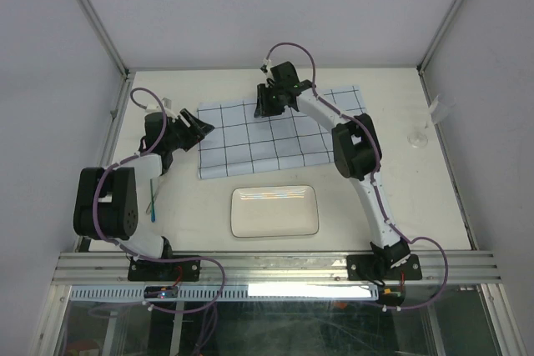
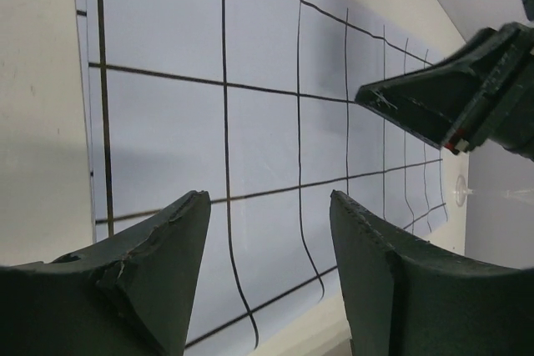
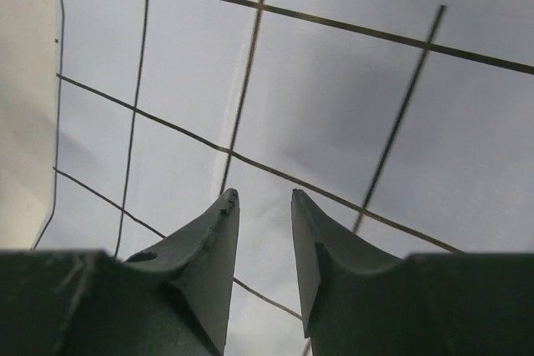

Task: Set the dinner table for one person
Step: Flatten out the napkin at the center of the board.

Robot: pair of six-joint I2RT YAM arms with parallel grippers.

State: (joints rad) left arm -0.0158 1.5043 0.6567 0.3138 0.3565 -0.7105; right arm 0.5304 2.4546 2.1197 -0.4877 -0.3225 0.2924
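Observation:
The dinner table [image 1: 417, 206] is a cream-white top. A pale-blue cloth [image 1: 279, 135] with dark grid lines lies spread on its far half. A white rectangular plate [image 1: 274, 211] sits in front of the cloth. My left gripper [image 1: 207, 129] hovers at the cloth's left edge, open, with only cloth [image 2: 167, 114] showing between its fingers [image 2: 269, 198]. My right gripper [image 1: 265, 107] hangs over the cloth's far edge, open a narrower gap, with nothing in it. Only the gridded cloth [image 3: 334, 97] lies below that gripper [image 3: 264, 193] in the right wrist view. The right gripper's dark body [image 2: 455, 106] also shows in the left wrist view.
A small clear glass [image 1: 417, 135] stands near the right edge of the table, and it shows faintly as a glass [image 2: 461, 192] beyond the cloth. A thin green and blue stick-like item [image 1: 152, 198] lies by the left arm. Aluminium rails [image 1: 275, 266] run along the near edge.

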